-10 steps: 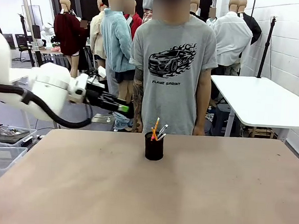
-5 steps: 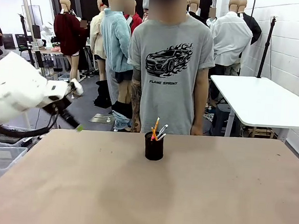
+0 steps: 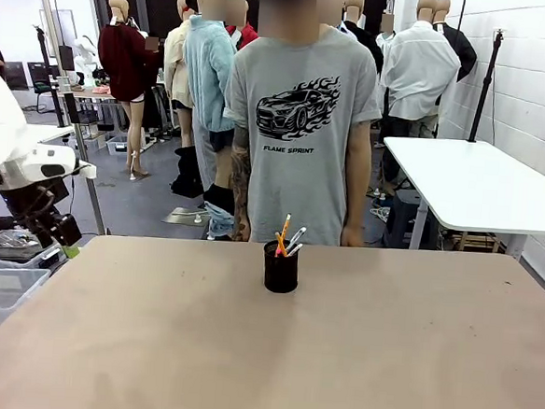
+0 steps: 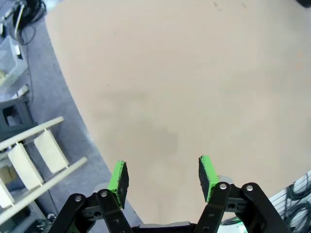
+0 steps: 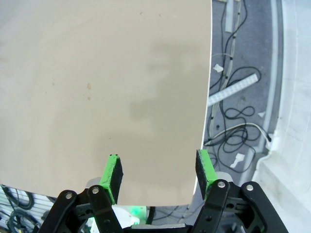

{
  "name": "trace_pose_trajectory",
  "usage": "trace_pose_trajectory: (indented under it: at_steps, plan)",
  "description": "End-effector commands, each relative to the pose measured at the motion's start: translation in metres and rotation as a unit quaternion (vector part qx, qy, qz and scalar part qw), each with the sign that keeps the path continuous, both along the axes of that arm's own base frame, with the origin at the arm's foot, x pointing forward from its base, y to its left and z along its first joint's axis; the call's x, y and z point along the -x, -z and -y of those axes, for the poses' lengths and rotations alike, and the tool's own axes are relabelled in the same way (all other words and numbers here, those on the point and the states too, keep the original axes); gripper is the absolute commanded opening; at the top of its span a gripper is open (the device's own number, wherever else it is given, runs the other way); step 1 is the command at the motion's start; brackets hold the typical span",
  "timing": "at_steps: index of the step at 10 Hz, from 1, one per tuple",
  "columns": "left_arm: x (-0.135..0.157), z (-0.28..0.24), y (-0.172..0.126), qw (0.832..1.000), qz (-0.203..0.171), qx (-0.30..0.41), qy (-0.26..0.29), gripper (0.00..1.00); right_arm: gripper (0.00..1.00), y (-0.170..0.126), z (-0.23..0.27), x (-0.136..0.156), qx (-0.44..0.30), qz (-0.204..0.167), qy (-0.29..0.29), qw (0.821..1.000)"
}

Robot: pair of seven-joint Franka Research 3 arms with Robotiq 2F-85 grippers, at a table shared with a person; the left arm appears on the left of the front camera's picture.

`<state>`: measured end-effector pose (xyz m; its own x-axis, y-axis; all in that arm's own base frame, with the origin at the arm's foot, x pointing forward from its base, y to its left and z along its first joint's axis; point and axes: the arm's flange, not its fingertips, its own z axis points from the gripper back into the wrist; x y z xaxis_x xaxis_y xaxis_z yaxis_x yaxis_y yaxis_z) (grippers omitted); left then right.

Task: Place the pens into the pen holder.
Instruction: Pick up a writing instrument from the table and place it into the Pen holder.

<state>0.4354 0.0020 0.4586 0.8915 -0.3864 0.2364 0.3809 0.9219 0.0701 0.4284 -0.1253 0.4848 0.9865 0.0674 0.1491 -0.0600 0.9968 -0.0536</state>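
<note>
The black pen holder (image 3: 280,268) stands upright at the far middle of the table, just in front of the person. Several pens (image 3: 287,236) stick out of its top, among them an orange one and a silver one. My left gripper (image 3: 62,242) hangs off the table's far left corner, well away from the holder. Its wrist view has the green pads (image 4: 118,176) wide apart over bare tabletop, open and empty. My right gripper (image 5: 158,173) is open too, above the table's right edge, with nothing between its fingers.
A person in a grey T-shirt (image 3: 297,122) stands at the far edge behind the holder, arms down. Plastic bins (image 3: 1,270) sit off the left side, a white table (image 3: 470,186) at the back right. Cables (image 5: 238,121) lie on the floor beside the right edge.
My left arm has swung back from high over the table's left part to beyond the left corner. The person shifted slightly left. Holder and pens stayed put.
</note>
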Motion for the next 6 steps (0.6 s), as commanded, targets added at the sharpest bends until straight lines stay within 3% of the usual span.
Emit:
trace_pose_trajectory:
  at_steps: [1,2,3,6]
  plan:
    - [0.01,-0.004,0.014,0.999,0.017,0.035,-0.018,0.76,0.76,0.001,-0.002,-0.001,0.001,-0.002,0.005,1.0]
    - [0.013,-0.01,0.023,0.997,0.034,0.059,-0.024,0.76,0.76,0.001,-0.002,-0.001,0.001,-0.002,0.005,1.0]
    - [0.006,-0.001,-0.001,1.0,0.001,0.011,-0.01,0.76,0.76,0.001,-0.002,-0.001,0.001,-0.002,0.005,1.0]
    - [0.006,-0.001,-0.001,1.0,0.001,0.011,-0.01,0.76,0.76,0.001,-0.002,-0.001,0.001,-0.002,0.005,1.0]
